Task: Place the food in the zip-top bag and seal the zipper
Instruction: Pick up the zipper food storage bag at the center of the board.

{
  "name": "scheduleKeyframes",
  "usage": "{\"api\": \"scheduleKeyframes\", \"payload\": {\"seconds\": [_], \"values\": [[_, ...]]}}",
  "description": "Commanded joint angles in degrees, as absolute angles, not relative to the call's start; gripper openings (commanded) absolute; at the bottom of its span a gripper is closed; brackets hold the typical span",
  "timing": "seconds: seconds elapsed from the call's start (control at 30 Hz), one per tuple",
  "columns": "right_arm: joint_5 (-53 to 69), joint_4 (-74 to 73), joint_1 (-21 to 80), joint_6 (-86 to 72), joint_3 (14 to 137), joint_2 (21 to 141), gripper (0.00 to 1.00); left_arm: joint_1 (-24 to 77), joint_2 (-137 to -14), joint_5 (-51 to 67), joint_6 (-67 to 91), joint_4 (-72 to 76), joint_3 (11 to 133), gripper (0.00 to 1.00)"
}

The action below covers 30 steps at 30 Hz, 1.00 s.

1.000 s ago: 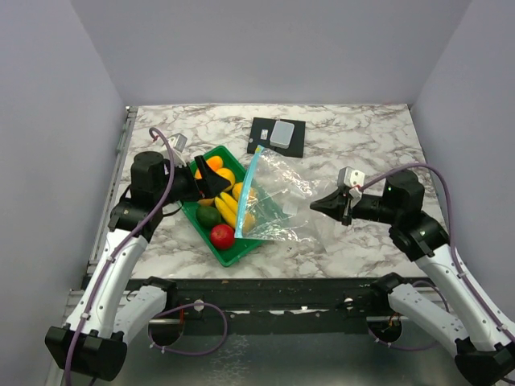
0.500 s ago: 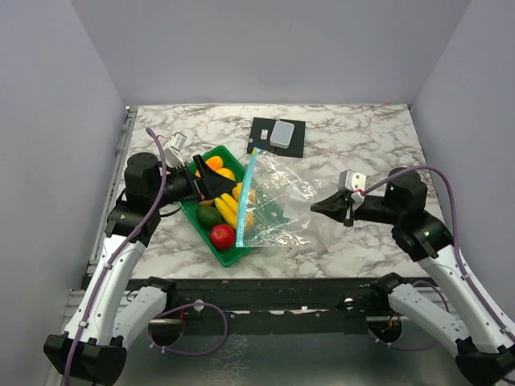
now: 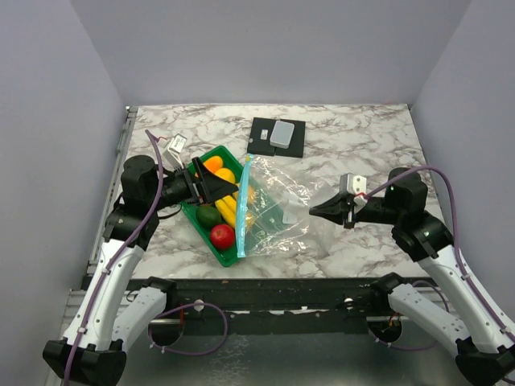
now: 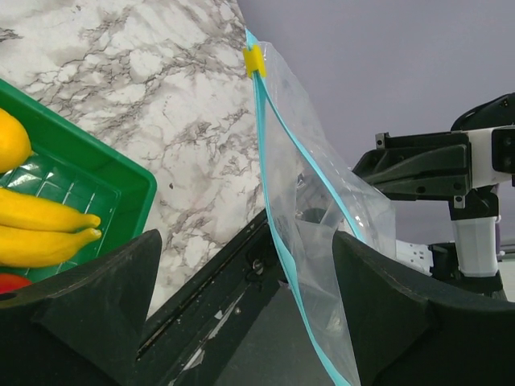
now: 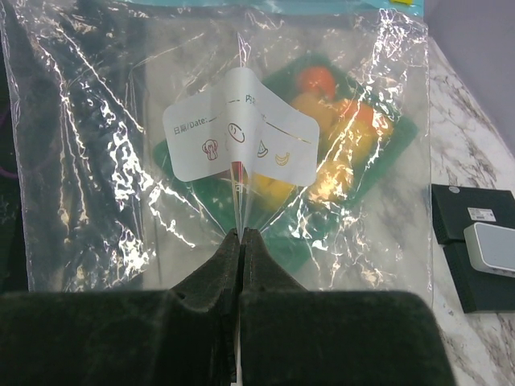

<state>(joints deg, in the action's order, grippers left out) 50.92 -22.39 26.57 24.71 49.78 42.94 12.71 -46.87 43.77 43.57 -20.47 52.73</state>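
Clear plastic, the zip-top bag (image 3: 273, 211) spans the gap between your arms, both stretched inward high over the desk (image 3: 362, 145). The left pincer (image 3: 216, 186) hovers over the food (image 3: 223, 235) in the green tray (image 3: 229, 256).

Left wrist: your pincer (image 4: 245, 249) gapes wide, the zipper (image 4: 278, 169) running between its fingers.

Right wrist: your pincer (image 5: 241, 237) is clamped on the bag's film directly ahead.

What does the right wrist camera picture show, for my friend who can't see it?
The right end effector is shut on a fold of the clear zip-top bag, which fills most of the view. A white label sits on the plastic, and through it a green tray and toy fruits show blurrily.
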Motion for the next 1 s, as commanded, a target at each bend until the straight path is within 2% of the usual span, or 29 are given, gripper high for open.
{"api": "scheduleKeyframes", "payload": {"seconds": [0.0, 0.57, 0.73, 0.97], "values": [[53.54, -20.90, 26.94, 25.44, 51.52, 41.90, 0.01, 12.35, -45.49, 46.32, 44.72, -19.31, 51.26, 0.88], [55.36, -12.15, 26.93, 21.33, 50.43, 42.03, 0.01, 12.54, -43.61, 49.33, 46.62, -18.16, 48.96, 0.84], [54.86, -9.08, 27.45, 20.06, 50.03, 42.90, 0.01, 12.84, -42.97, 49.82, 46.93, -18.03, 47.86, 0.75], [53.21, -6.44, 28.49, 19.43, 48.78, 43.92, 0.01, 13.55, -42.95, 50.27, 46.98, -17.97, 47.62, 0.57]]}}
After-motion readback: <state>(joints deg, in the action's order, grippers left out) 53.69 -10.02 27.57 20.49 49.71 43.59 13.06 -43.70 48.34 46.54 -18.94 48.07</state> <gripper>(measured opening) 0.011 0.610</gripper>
